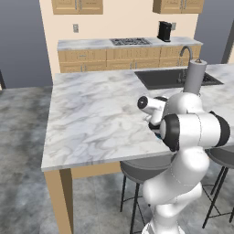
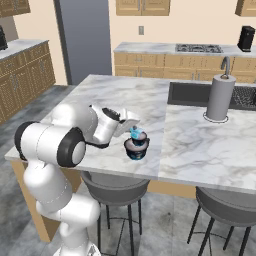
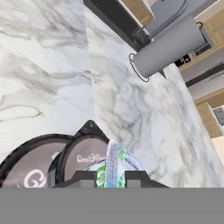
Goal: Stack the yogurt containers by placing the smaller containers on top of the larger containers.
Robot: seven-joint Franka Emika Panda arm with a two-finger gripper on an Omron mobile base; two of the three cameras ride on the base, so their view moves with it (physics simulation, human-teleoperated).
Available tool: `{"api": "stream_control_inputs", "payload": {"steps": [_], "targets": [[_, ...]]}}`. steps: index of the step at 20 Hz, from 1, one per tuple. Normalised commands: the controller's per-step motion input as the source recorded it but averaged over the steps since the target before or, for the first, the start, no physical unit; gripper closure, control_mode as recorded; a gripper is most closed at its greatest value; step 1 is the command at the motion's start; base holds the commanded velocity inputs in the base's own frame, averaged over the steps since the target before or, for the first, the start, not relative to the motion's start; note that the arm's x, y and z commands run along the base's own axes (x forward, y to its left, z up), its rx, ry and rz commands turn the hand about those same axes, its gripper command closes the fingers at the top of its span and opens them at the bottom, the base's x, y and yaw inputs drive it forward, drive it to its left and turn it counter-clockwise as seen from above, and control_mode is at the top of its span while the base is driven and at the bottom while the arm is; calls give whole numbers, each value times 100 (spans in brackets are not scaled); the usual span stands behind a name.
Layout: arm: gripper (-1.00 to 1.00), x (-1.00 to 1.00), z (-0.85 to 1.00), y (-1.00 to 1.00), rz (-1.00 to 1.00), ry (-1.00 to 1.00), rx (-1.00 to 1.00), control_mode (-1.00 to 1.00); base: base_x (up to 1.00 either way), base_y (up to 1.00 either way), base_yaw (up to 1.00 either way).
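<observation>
My gripper (image 2: 134,125) clasps the tiny pale-blue translucent cup (image 2: 136,133) atop the small dark grey-topped tub (image 2: 136,144) just below, stacking seemingly near finished.

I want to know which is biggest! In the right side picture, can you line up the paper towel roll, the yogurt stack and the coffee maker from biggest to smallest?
1. Paper towel roll, clearly biggest.
2 and 3. The yogurt stack and the coffee maker look about alike. The coffee maker stands far back, which shrinks it, so I will not rank those two.
</observation>
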Motion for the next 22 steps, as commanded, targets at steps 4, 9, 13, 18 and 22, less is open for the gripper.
{"api": "stream_control_inputs", "payload": {"steps": [4, 9, 13, 18, 22], "targets": [[100, 0, -7, 0, 2, -4, 0, -100, 0, 0, 0], [100, 4, -1, 0, 2, -1, 0, -100, 0, 0, 0], [100, 1, 0, 0, 2, -3, 0, -100, 0, 0, 0], [-100, 0, 0, 0, 2, -1, 0, -100, 0, 0, 0], [-100, 0, 0, 0, 1, 0, 0, -100, 0, 0, 0]]}}
